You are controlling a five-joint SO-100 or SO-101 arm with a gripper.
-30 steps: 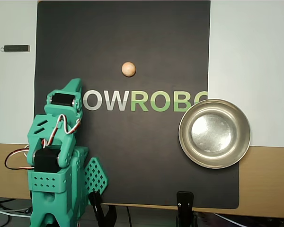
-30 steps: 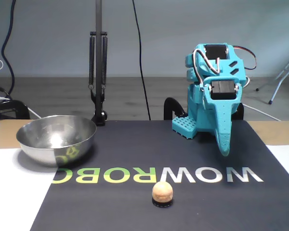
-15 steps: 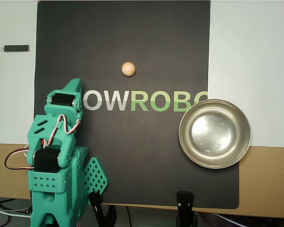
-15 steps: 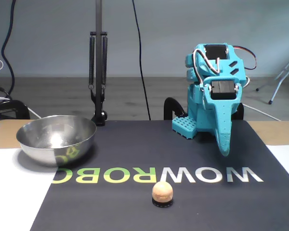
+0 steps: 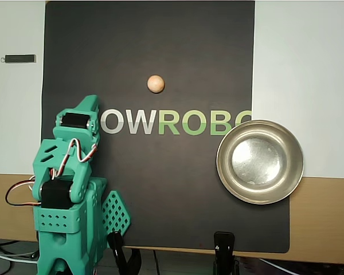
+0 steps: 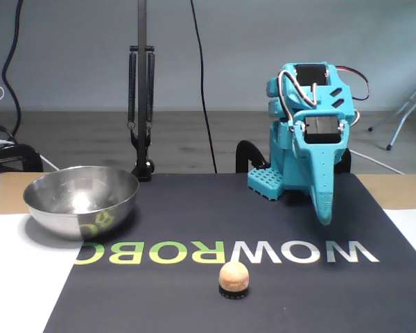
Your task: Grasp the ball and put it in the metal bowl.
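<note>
In the fixed view the ball (image 6: 234, 276) sits nearest the camera, alone on the dark mat (image 6: 194, 291), just in front of the printed letters (image 6: 222, 252) and resting on a small dark ring. In the overhead view the ball (image 5: 155, 83) lies on the far side of the lettering (image 5: 172, 122) from the arm, touching nothing.

Farther back in the fixed view, to the left, the metal bowl (image 6: 81, 200) stands upright on the worktop (image 6: 17, 277), straddling the mat's edge. The overhead view shows the metal bowl (image 5: 260, 162) at the mat's right edge, its bottom bare and shiny, well apart from the ball.

Farthest back, the teal arm (image 6: 308, 132) is folded over its base, and the hand (image 6: 324, 211) points down at the mat, well apart from ball and bowl. From above, the hand (image 5: 87, 109) reaches only to the first letter. It grips nothing; its fingers appear drawn together, with no gap visible.
</note>
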